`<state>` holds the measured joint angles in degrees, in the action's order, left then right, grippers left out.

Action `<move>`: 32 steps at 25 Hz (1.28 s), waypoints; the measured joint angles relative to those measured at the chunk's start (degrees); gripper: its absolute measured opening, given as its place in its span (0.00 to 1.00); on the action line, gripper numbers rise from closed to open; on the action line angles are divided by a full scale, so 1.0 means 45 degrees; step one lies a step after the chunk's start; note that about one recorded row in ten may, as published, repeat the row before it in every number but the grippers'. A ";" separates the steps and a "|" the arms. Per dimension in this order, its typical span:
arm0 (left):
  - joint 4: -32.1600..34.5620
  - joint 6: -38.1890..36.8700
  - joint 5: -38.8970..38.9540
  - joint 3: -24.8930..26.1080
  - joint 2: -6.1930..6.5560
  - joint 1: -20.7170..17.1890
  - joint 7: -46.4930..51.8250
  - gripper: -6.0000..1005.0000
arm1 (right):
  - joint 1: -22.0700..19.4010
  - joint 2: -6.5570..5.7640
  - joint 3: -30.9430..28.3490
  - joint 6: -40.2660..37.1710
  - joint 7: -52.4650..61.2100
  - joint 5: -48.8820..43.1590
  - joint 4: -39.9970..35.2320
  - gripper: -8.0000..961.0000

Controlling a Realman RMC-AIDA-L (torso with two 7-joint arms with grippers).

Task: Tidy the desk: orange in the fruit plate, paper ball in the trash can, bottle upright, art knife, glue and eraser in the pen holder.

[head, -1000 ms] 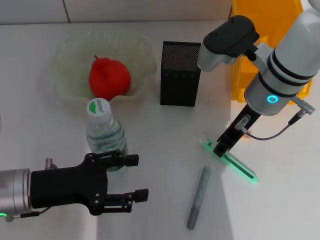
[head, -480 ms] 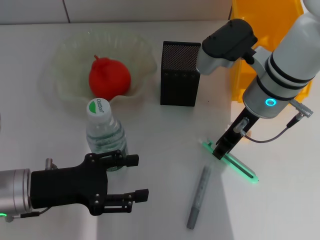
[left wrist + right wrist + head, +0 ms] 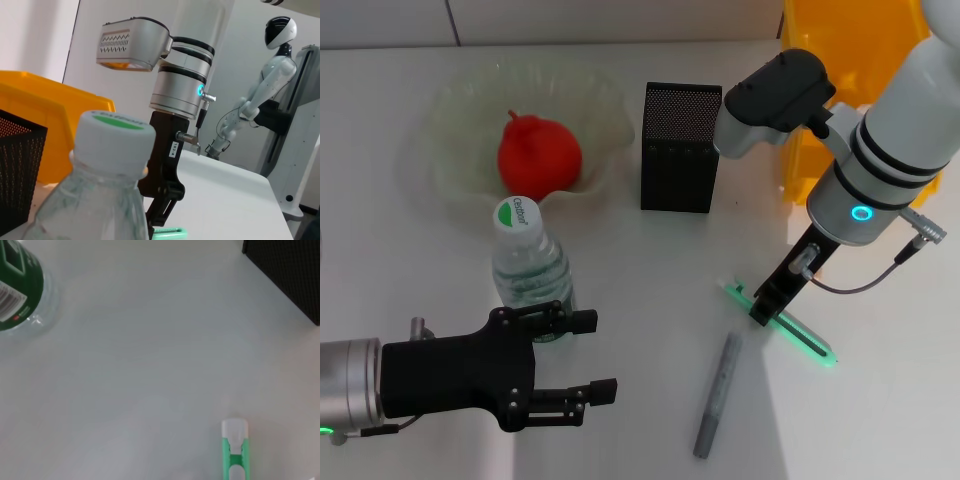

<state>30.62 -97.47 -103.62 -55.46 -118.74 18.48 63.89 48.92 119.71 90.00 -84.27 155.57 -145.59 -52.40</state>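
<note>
The orange (image 3: 540, 152) lies in the pale-green fruit plate (image 3: 455, 100). The bottle (image 3: 530, 265) stands upright with its green-marked cap up, and fills the left wrist view (image 3: 110, 200). My left gripper (image 3: 588, 355) is open just in front of the bottle, with nothing between its fingers. The black mesh pen holder (image 3: 682, 148) stands mid-table, beside the yellow trash can (image 3: 840, 60). My right gripper (image 3: 767, 303) hangs right over the body of the green art knife (image 3: 790, 330) (image 3: 234, 450). A slim grey tube (image 3: 717, 395) lies nearby. The paper ball and eraser are out of view.
The right arm's forearm (image 3: 880, 150) reaches in front of the trash can. The pen holder corner (image 3: 290, 270) and the bottle's label (image 3: 15, 290) show in the right wrist view. A white robot (image 3: 265, 95) stands beyond the table.
My right arm has drifted slightly right and toward the table's near edge, over the art knife. The knife, the bottle and my left arm have not moved.
</note>
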 joint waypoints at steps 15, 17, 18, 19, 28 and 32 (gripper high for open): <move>-0.0010 0.0020 0.0000 0.0001 0.0000 -0.0051 -0.0136 0.81 | -0.0123 0.0000 -0.0066 -0.0044 -0.0057 0.0019 -0.0234 0.18; -0.0009 0.0021 0.0000 0.0000 0.0000 -0.0058 -0.0137 0.81 | -0.0416 -0.0029 -0.0158 -0.0123 -0.0064 0.0030 -0.0821 0.18; -0.0009 0.0021 0.0000 0.0000 0.0000 -0.0058 -0.0137 0.81 | -0.0616 -0.0050 -0.0254 -0.0205 -0.0077 0.0036 -0.1253 0.19; -0.0009 0.0021 0.0000 0.0000 0.0000 -0.0058 -0.0137 0.81 | -0.0849 -0.0072 -0.0464 -0.0319 -0.0109 0.0040 -0.1822 0.19; -0.0009 -0.0079 0.0000 0.0019 -0.0001 -0.0062 -0.0137 0.81 | -0.3693 -0.0109 -0.5582 -0.1787 -0.3277 0.4304 -0.6873 0.20; -0.0009 -0.0090 -0.0001 0.0020 0.0000 -0.0046 -0.0136 0.81 | -0.4459 -0.0117 -0.7342 -0.1131 -0.6158 0.7693 -0.5861 0.20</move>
<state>30.58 -97.88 -103.62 -55.37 -118.74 18.27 63.28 28.85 119.18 56.96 -89.36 127.86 -110.97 -78.77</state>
